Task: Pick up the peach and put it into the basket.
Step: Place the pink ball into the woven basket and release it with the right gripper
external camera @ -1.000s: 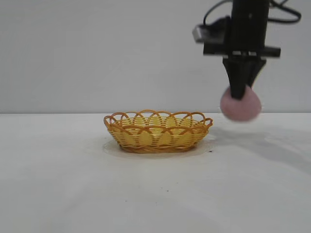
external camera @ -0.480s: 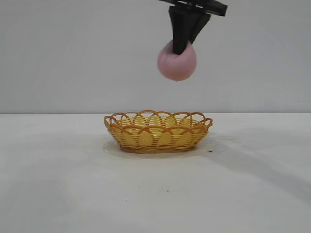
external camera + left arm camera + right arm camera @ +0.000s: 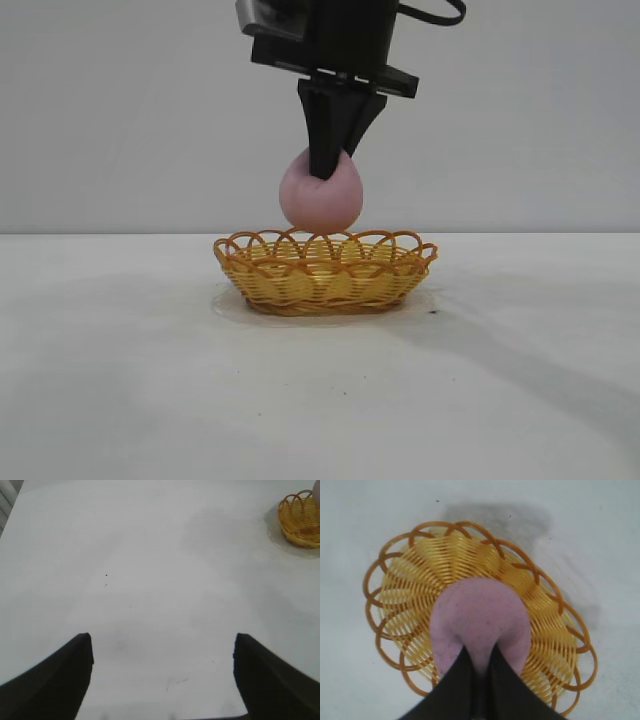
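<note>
Exterior view first: the right gripper points almost straight down above the basket, its fingers pinching the top of the peach, so the fruit hangs below them with its underside just above the looped rim. Holding it from the top keeps the fingers clear of the weave when it goes down, and the peach sits over the basket's middle, slightly toward the left arm's side, so a release from here should, I judge, land it inside. The table around the basket is bare white. Left wrist view: the left gripper hovers over the table with its fingers spread wide and nothing between them, well apart from the basket, which shows only at the edge of the view; this arm looks parked out of the way. Right wrist view: the fingers press into the peach, denting its soft flesh, and the basket lies directly beneath, its weave ringing the fruit on all sides, which confirms the alignment for a drop.
</note>
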{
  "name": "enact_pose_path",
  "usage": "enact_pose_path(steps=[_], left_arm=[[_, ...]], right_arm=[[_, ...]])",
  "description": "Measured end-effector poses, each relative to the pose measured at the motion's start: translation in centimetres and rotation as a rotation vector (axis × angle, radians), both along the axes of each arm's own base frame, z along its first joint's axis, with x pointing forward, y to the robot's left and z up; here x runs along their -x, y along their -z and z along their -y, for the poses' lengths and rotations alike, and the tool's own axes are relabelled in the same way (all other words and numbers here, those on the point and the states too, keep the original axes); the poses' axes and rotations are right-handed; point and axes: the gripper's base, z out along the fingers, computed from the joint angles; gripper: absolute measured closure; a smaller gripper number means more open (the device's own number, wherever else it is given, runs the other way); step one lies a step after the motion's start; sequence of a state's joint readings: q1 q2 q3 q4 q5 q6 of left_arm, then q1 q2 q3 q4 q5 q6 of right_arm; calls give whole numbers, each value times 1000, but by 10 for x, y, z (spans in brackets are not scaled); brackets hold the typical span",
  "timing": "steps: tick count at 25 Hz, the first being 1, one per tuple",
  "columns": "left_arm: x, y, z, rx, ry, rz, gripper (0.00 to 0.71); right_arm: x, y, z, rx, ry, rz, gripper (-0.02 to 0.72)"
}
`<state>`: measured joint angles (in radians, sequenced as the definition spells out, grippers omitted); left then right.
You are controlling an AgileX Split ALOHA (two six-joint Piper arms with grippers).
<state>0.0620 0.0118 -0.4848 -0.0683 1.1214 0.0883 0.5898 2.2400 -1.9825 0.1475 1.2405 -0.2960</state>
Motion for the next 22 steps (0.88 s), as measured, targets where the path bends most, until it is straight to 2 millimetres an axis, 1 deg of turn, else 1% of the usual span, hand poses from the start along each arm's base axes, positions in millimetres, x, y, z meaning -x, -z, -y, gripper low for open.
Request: enact_pose_path(steps=[4,11,12,13,20,22], left_arm=[[0,0,0,0,0,0,194],[0,0,0,0,0,0,194],[0,0,0,0,0,0,194],[0,0,0,0,0,0,194],[0,0,0,0,0,0,194],[0,0,0,0,0,0,194]], right_arm=[[-2,11,-1,13,0,-19,703],[-1,23,-1,28,1,-41,703],[-1,25,-1,31,1,-46,641],[-1,25,0,32,1,-48,641],[-2,29,2,57,14,-44,349],[-2,29,3,70,15,-36,293]])
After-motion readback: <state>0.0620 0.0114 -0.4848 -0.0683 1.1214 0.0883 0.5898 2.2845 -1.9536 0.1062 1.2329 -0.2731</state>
